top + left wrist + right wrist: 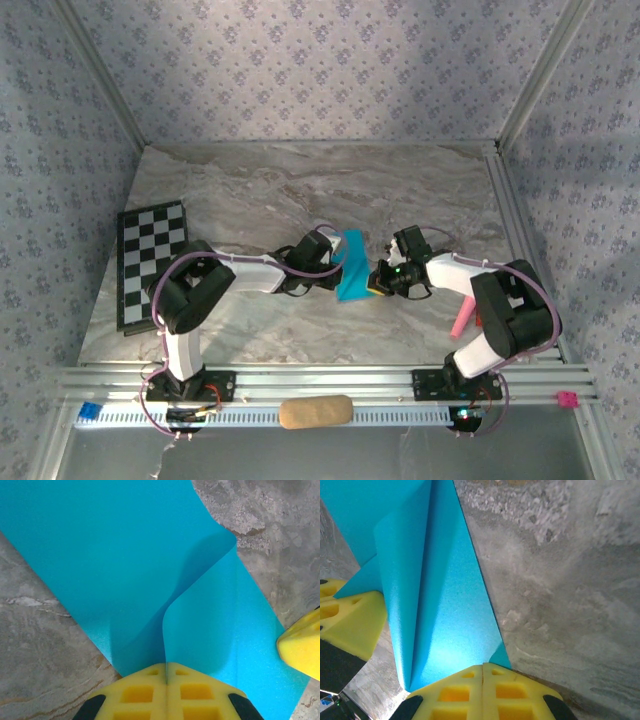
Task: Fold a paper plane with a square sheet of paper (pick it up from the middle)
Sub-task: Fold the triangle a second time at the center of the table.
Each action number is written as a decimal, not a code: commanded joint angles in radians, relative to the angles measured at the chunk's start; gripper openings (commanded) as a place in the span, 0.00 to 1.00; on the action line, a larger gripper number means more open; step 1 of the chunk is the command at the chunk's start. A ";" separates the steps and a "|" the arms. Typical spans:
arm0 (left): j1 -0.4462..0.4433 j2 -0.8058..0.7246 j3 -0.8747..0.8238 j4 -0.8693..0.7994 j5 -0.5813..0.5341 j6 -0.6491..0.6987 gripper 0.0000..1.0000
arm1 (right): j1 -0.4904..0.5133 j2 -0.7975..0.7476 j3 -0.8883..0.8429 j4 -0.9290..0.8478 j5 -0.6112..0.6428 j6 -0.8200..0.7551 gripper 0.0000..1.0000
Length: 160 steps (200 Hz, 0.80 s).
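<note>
Both jaws tight on paper

The square sheet of paper is bright turquoise, partly folded — one flap bows over a soft crease. It sits near the middle of the table.

The square sheet of paper: plain bright turquoise. Left fingers and right fingers: yellow pads on black. Surface: grey-beige marble veining. Left of the sheet, checkered board: black and white. Right of it, stick: pink. Walls: lavender floral print.
</note>
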 commanded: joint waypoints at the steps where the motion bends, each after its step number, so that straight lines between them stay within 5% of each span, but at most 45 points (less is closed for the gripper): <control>1: 0.006 0.010 -0.015 -0.040 -0.009 0.008 0.03 | -0.004 -0.065 -0.005 0.005 0.009 0.031 0.06; 58: 0.007 0.003 -0.010 -0.052 -0.007 0.018 0.03 | 0.008 -0.079 -0.007 0.199 -0.097 0.149 0.00; 160: 0.008 0.006 -0.001 -0.065 -0.006 0.028 0.03 | 0.066 0.072 0.062 0.282 -0.119 0.214 0.00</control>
